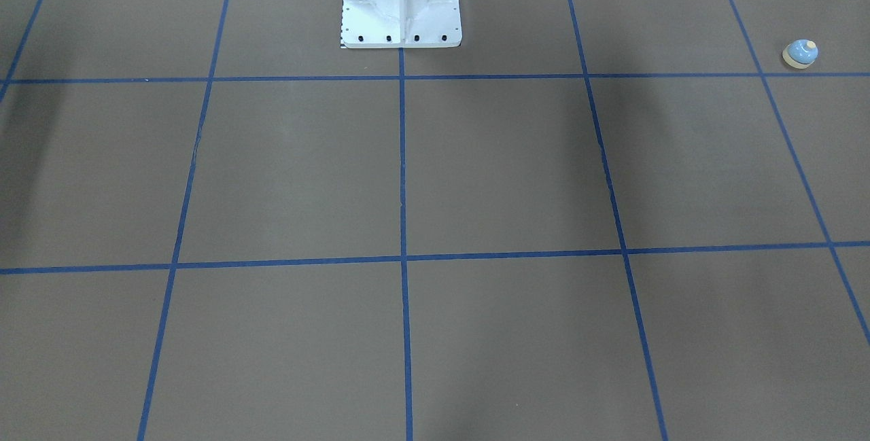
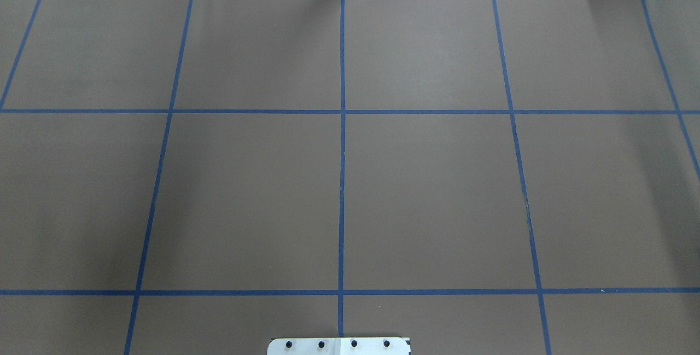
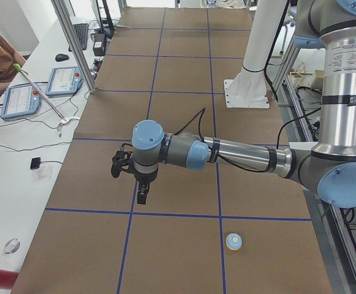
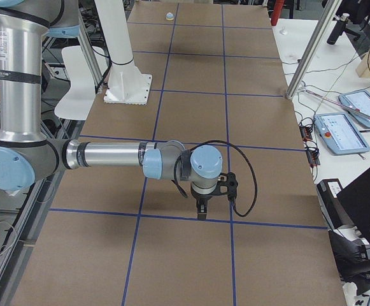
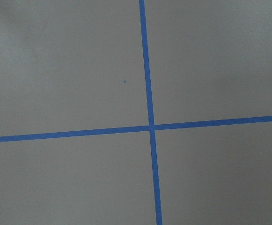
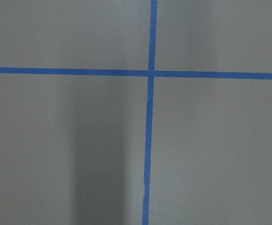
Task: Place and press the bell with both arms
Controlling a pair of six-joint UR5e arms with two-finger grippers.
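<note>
The left arm (image 3: 245, 156) and right arm (image 4: 108, 155) hover over the brown table (image 1: 503, 169) with wrists pointing down, which we read as a waiting pose. The bell (image 1: 801, 54) rests on its base at 3 o'clock from the white pedestal (image 1: 401, 6) in the front-facing view (it falls outside the overhead view). It lies at 4 o'clock from the left gripper (image 3: 142, 195), so we judge that arm the likelier fetcher. The right gripper (image 4: 201, 210) is well apart from it. We cannot tell how either pair of jaws stands.

even bright light, soft shadows
</note>
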